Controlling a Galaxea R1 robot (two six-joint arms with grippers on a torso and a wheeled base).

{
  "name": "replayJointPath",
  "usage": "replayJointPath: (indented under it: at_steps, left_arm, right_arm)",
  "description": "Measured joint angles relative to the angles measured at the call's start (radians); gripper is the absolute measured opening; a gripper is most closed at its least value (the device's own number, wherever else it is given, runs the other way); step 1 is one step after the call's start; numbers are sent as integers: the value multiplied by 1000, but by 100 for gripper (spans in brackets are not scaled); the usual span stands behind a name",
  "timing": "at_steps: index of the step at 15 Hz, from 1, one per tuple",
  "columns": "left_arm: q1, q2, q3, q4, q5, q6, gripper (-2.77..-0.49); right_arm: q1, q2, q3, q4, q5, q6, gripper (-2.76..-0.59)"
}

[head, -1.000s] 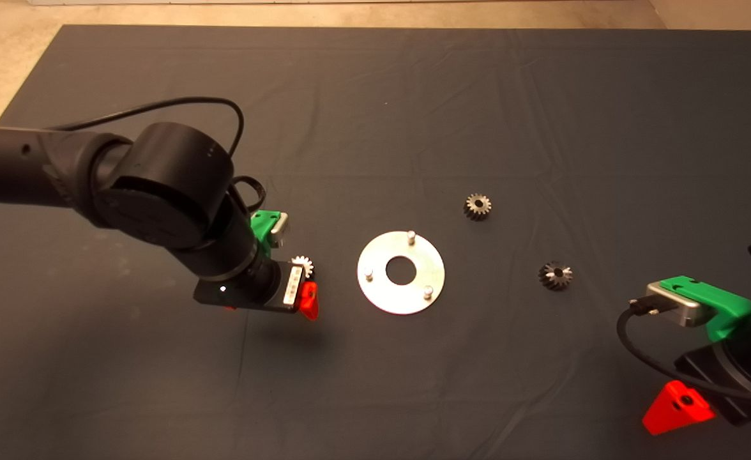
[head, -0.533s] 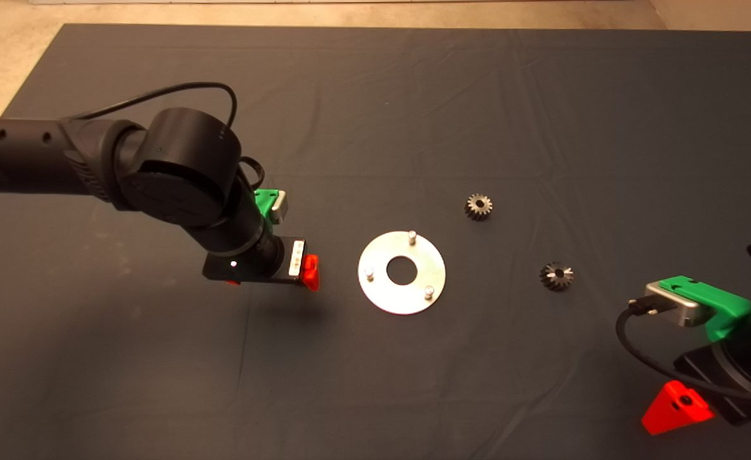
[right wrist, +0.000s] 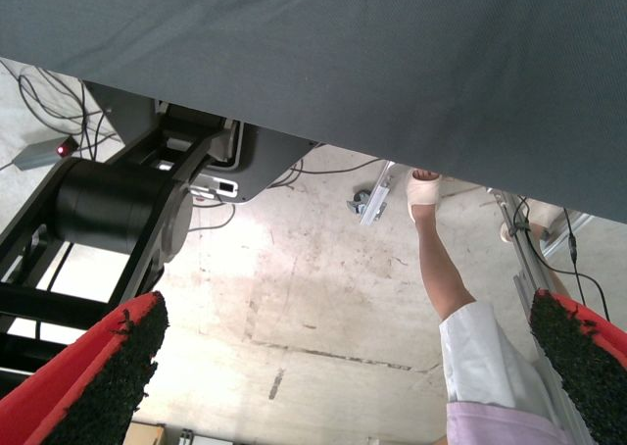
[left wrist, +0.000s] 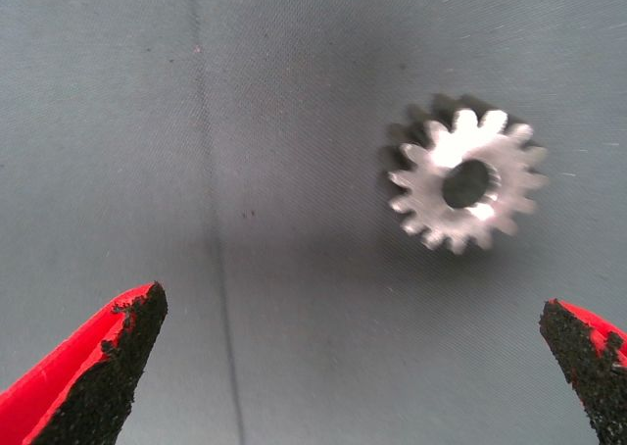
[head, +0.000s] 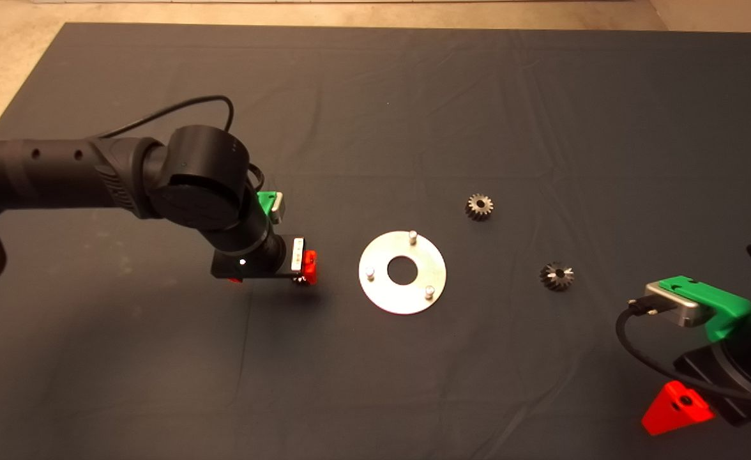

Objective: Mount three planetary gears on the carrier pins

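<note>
A: Left gripper (head: 304, 273)?
B: Spread wide, empty, hovering low over the mat (head: 375, 96), left of the plate (head: 402, 272). Pads (left wrist: 108, 367) well apart, with a gear (left wrist: 464, 178) lying flat between them, nearer one pad than the other.

A: Other gears?
B: Two, both right of the plate: one (head: 479, 207) up beyond its top pin, one (head: 555, 276) level with its middle. All three pins (head: 412, 236) bare.

A: Handling?
B: Probably solid metal: small, dense, rigid, not fragile. Slick and toothed, so likely to twist or squirt out under a skewed squeeze. Best taken across the toothed rim, pads on opposite sides, hole kept clear for the pin. Needs centring first.

A: Right gripper (head: 675, 407)?
B: Parked at the mat's near edge, far right of the plate, fingers apart, nothing held. Past them, floor and a person's leg (right wrist: 446, 278).
</note>
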State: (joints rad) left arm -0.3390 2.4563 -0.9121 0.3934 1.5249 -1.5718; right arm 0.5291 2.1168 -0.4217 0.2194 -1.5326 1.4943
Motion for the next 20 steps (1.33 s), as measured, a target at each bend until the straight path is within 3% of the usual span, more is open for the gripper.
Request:
replayJointPath:
  at_steps: [5,9,12,15,20]
  left_arm:
    - [4,45,-74,5,-1,19,-50]
    - [4,89,-95,4,-3,22,-50]
    - [4,92,-116,6,-3,22,-50]
    - [4,92,-150,6,-2,54,-50]
    - [4,95,-155,6,-2,59,-50]
  right_arm:
    - [0,0,0,0,0,0,-61]
    - [0,0,0,0,0,0,-61]
    - [0,0,0,0,-1,0,-61]
    - [0,3,0,0,0,0,-61]
    - [0,3,0,0,0,0,-61]
